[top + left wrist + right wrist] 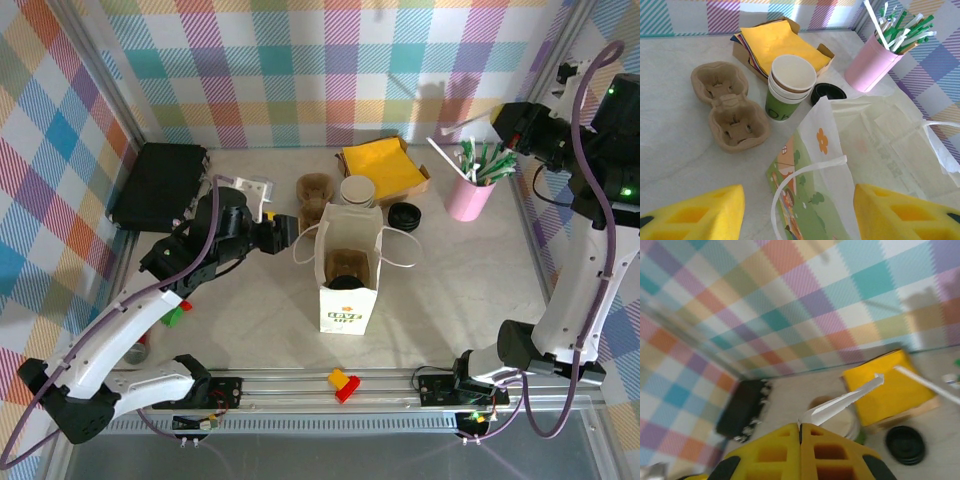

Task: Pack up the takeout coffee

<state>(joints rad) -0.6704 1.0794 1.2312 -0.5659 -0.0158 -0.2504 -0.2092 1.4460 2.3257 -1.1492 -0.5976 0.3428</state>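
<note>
The coffee (347, 266) sits inside the white paper bag (348, 300) in the top view. Its black lid shows down through the bag's open mouth, and the bag stands upright near the middle of the tabletop (250, 320). The left end effector (283, 233) hangs just beside the bag's left rim, released and holding nothing. Behind the bag are a brown cup carrier (314, 196), a stack of lidless cups (357, 190), a box of yellow napkins (382, 164) and some loose black lids (404, 214). A pink cup of straws (469, 198) stands to the right, and a black case (160, 184) lies at the far left. The right end effector (497, 122) is raised above the pink cup, clenched on a white wrapped straw (462, 128).

From the left wrist, the two yellow fingers (695, 212) stand wide apart at the bottom corners. The bag's printed side and one looped handle lie between them (the left finger is clear of the paper). The carrier, the cup stack, the napkins, a black lid and the pink cup lie beyond.

From the right wrist, the yellow fingers are pressed together with the straw's white, saw-edged wrapper pinched between them and pointing up and right. Below, out of focus, are the napkins, the cup stack, the black lids and the black case, with the checked wall behind.
</note>
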